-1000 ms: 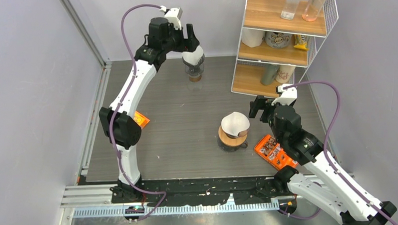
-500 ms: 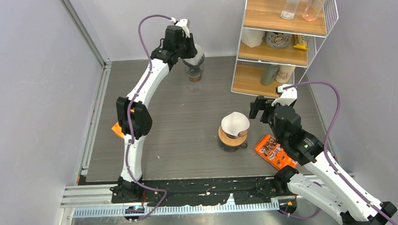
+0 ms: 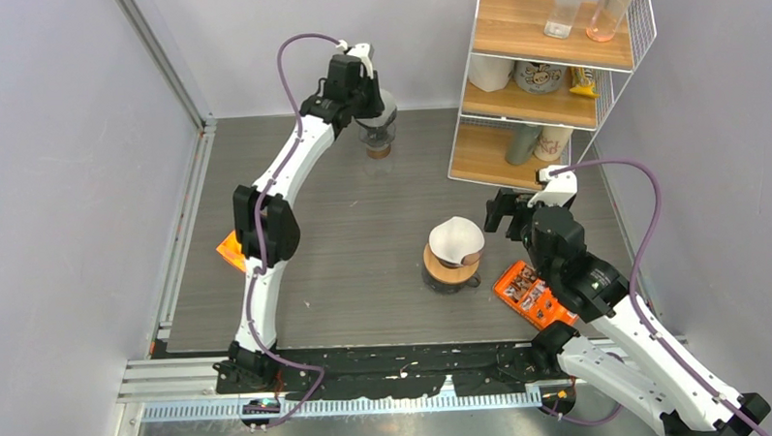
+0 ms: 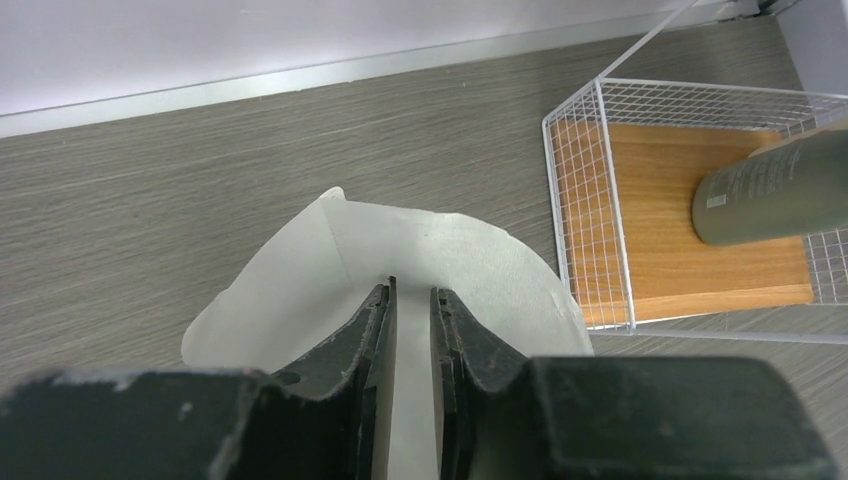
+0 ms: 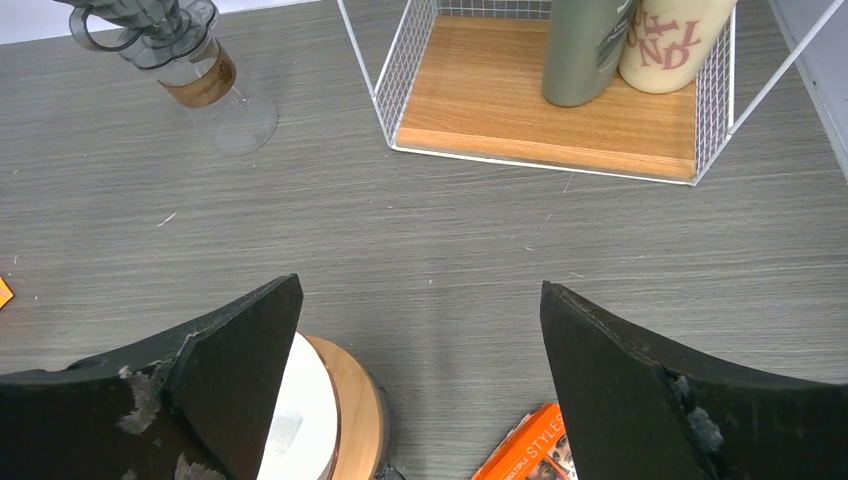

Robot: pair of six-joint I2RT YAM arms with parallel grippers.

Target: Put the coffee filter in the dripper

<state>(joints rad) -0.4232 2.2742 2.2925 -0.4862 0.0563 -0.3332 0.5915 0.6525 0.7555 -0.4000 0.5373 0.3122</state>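
Fingers [image 5: 235, 350] of your right gripper [image 5: 420, 295] stand spread wide, with only bare tabletop [image 5: 450, 250] between them. Beside one finger, that wrist camera catches a white paper cone [image 5: 295, 410] seated in a wooden ring [image 5: 345, 400], and an orange packet [image 5: 520, 450] at the lower edge. From overhead you see the same cone standing open-mouthed mid-table, with the packet just to its right. Another orange item [image 3: 228, 251] lies beside your left arm.

At the far side, your left gripper [image 4: 411, 292] is down over the grey dripper [image 5: 150, 15], which sits on a glass carafe [image 5: 215, 95] with a brown band. Overhead, the gripper hides the dripper's mouth. The left wrist view shows you the coffee filter [image 4: 480, 260]: white, opened into a cone, its rim uneven and rising to a peak on one side. The fingers there are drawn to a thin slit with white paper showing in it. You cannot tell whether they pinch the paper, or whether the filter is seated, since it covers the dripper below.

Right of the dripper, and apart from it, stands a wire rack [image 3: 552, 76] with wooden shelves. An olive bottle [image 5: 585, 45] and a lettered cup [image 5: 675, 45] stand on its lowest shelf.
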